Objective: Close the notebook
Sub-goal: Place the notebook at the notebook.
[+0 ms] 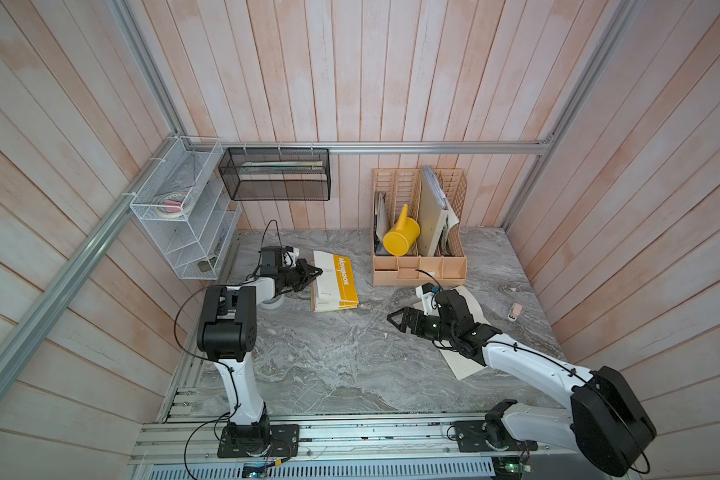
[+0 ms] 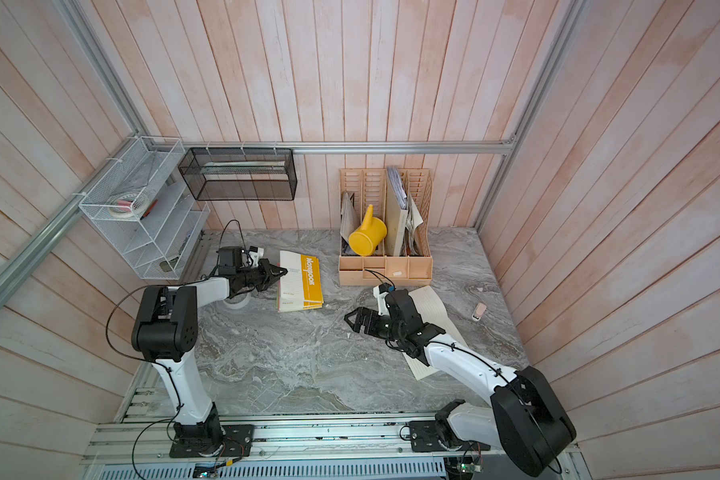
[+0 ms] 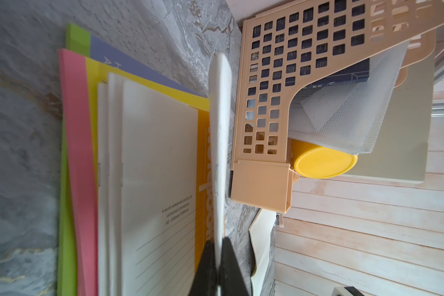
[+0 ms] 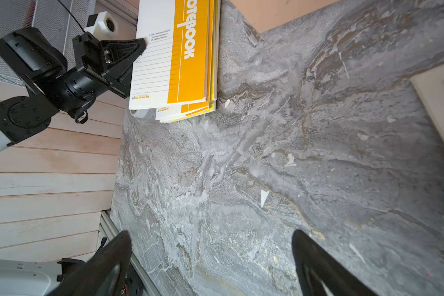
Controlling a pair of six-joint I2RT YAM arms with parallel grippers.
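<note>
The notebook [image 1: 336,282] lies on the grey bench [image 1: 350,365], a bit left of the middle in both top views and toward the back wall. It sits on top of a small stack [image 3: 75,153] of other books with pink, green and yellow covers. Its cover [image 4: 190,64] is white and orange (the big word on it says NOTEBOOK). The left end effector [image 1: 317,272] is at the notebook's left side and is clenched on its edge. In the left wrist view a thin white sheet shows edge-on, pinched between the two black fingers [image 3: 235,276]. The right end effector [image 1: 393,319] is right of the middle in the top views, over the bench and well apart from the notebook. Its fingers are spread wide and hold nothing. A lined paper [image 1: 462,368] lies on the bench under the right arm. A peach rack [image 1: 395,276] stands near the back wall, just right of the notebook, with a yellow jug [image 1: 400,237] inside it.
</note>
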